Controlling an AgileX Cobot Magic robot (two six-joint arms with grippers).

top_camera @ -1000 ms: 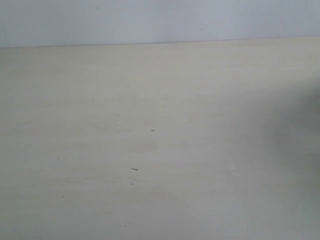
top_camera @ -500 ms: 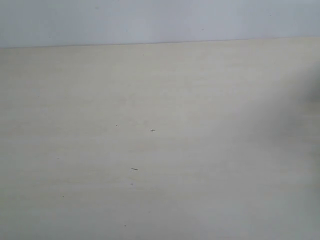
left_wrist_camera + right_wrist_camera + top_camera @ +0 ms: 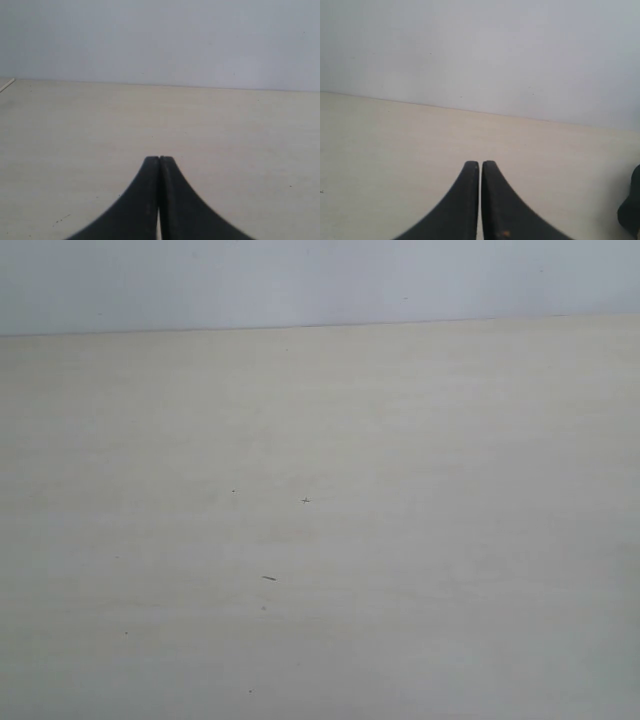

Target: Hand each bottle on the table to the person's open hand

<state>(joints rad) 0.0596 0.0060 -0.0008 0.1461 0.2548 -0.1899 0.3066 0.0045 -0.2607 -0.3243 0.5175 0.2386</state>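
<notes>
Pale worktop point(image 3: 400, 540) only, spotted no bottles or hand. Lost the right-edge shadow, so probably finished. Found left pincer point(image 3: 159, 159) and right pincer point(image 3: 480, 163) shut, empty.

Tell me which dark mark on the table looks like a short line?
The slanted dash on the pale cream table, below the tiny cross-shaped mark; the others are dots.

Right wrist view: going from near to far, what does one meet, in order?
The shut right gripper → the bare table → the pale wall behind the table's far edge.
</notes>
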